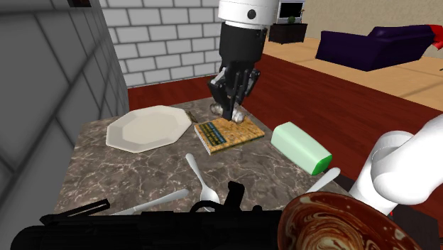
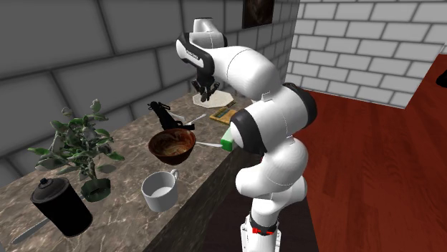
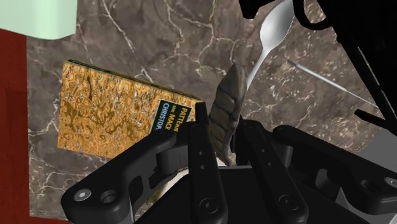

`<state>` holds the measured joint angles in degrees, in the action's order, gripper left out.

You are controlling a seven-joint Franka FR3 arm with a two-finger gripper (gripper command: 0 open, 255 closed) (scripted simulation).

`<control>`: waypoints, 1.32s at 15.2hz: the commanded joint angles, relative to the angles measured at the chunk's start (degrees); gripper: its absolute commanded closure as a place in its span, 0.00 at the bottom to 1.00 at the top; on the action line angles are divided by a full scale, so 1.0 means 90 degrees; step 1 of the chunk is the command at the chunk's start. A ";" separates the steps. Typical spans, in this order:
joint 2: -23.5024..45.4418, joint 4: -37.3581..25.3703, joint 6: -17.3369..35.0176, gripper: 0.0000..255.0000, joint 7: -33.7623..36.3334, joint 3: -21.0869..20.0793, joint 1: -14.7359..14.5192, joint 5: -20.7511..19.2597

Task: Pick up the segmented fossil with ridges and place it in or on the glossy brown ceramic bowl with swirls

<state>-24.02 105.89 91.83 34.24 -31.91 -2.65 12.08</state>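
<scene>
My gripper (image 1: 233, 106) is shut on the segmented fossil (image 3: 228, 105), a grey-brown ridged piece clasped on edge between the two black fingers (image 3: 202, 137). In the shoulder view the fossil (image 1: 238, 113) hangs just above the far edge of an orange book (image 1: 227, 131). The glossy brown bowl with cream swirls (image 1: 334, 224) stands at the near right corner of the marble counter, well away from the gripper. From the second exterior view the bowl (image 2: 172, 143) sits mid-counter and the gripper (image 2: 205, 91) is beyond it.
A white octagonal plate (image 1: 149, 128) lies left of the book, a pale green box (image 1: 302, 145) right of it. Spoons (image 1: 202, 181) and a black object (image 1: 142, 227) lie between book and bowl. A white mug (image 2: 159, 190), a plant (image 2: 79, 147) and a black jar (image 2: 61, 207) stand past the bowl.
</scene>
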 commanded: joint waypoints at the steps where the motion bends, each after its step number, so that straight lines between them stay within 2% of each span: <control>1: 0.0080 -0.0235 -0.0164 1.00 0.0027 -0.0004 0.0022 -0.0038; 3: 0.0123 -0.0377 -0.0265 1.00 0.0044 -0.0006 0.0034 -0.0059; 11: -0.1093 0.0310 -0.0595 1.00 0.0656 -0.0197 -0.0494 0.0570; 20: -0.2062 0.0509 -0.1084 1.00 0.1630 -0.0642 -0.1059 0.1231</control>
<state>-41.74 110.55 82.59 47.59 -36.95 -11.65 22.39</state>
